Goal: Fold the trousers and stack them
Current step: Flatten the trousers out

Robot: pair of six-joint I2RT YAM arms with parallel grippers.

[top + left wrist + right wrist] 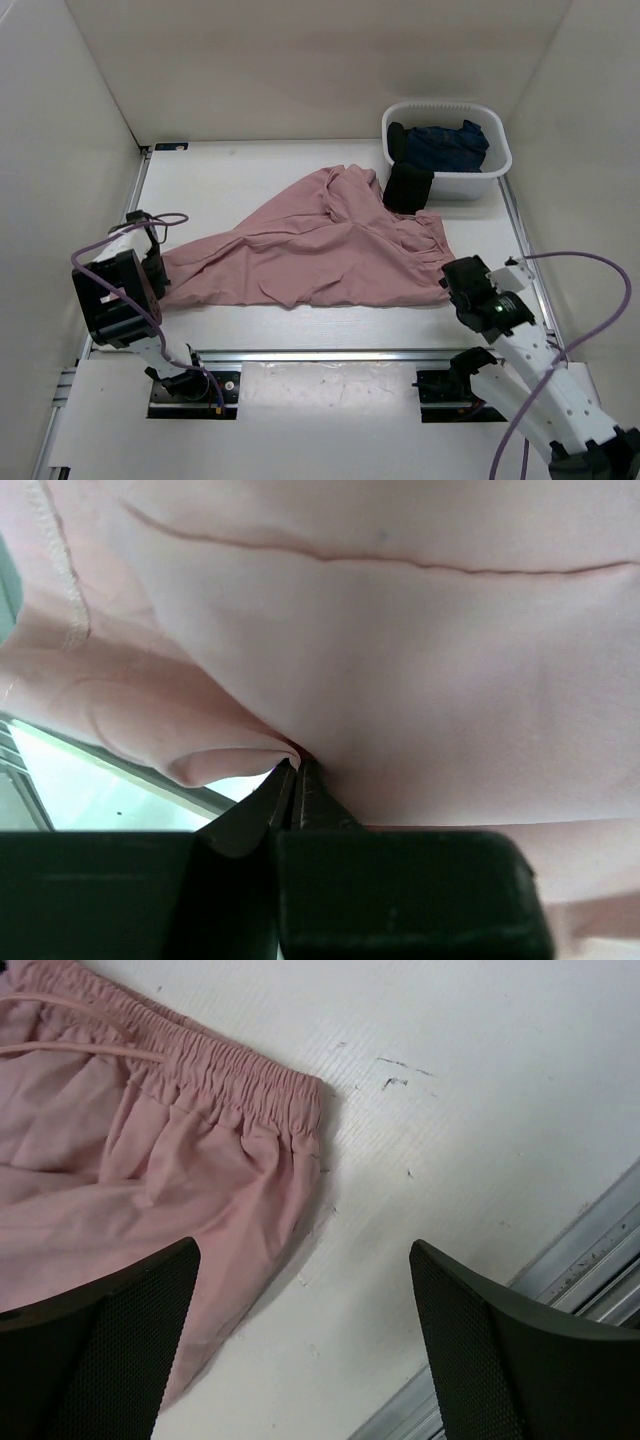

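Left gripper (296, 775) tight on trousers (420, 680)

Wrinkled pink trousers (320, 250) spread flat

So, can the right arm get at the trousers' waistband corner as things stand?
Probably yes. The right tool hangs open over the waistband corner of the trousers, and nothing lies over that corner.

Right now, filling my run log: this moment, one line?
left hand shut on trousers | right hand open beside waistband
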